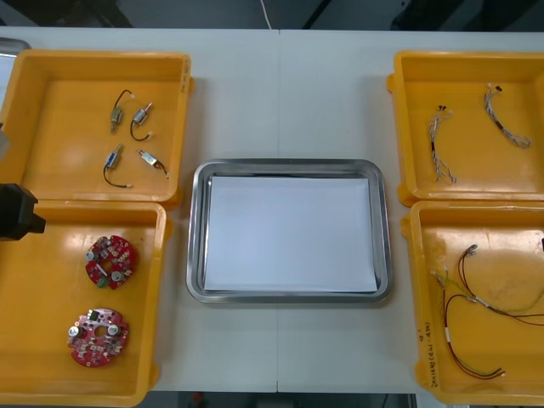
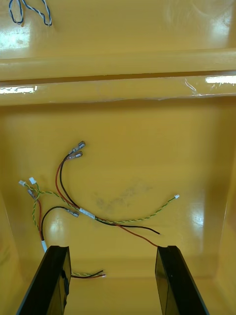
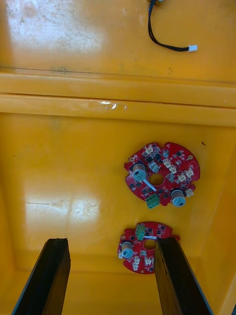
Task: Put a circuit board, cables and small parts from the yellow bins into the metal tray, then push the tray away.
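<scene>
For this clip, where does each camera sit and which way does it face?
Front: above the arms, looking steeply down at table, tray and bins; left arm at its left edge.
Left wrist: on that wrist, facing into the near left bin at two boards; own jaws open.
Right wrist: on that wrist, facing into the near right bin at cables; own jaws open.
Shared: front and left wrist both show the boards.

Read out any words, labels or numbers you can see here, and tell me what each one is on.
Handwritten marks on the rim of the near right yellow bin: too small to read.
Print on the round red circuit boards: too small to read.
Open left pincer and open right pincer: no markings.
</scene>
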`<state>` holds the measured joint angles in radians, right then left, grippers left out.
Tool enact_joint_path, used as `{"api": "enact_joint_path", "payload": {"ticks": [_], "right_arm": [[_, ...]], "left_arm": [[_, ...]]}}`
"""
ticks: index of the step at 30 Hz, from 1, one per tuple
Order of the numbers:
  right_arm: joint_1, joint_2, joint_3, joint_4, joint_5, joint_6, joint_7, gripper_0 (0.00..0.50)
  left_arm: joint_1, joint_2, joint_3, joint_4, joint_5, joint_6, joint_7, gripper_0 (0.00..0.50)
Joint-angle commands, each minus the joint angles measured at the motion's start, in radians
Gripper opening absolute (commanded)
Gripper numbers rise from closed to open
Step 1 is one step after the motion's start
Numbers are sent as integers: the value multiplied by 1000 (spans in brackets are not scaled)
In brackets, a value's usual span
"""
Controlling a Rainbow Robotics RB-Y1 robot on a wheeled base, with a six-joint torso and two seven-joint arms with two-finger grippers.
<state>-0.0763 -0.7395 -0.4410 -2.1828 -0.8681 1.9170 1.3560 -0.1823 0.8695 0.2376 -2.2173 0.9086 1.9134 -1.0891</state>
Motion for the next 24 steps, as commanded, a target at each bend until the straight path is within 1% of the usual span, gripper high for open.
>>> {"api": "enact_joint_path", "payload": {"ticks": [1,24], "right_arm": [[10,-32,-24,-9,3,3,-51,500],[10,-32,-24,-9,3,3,-51,500]], "left_arm": [[15,42,28,-25,-1,6,-115,500],[15,42,28,-25,-1,6,-115,500]]}}
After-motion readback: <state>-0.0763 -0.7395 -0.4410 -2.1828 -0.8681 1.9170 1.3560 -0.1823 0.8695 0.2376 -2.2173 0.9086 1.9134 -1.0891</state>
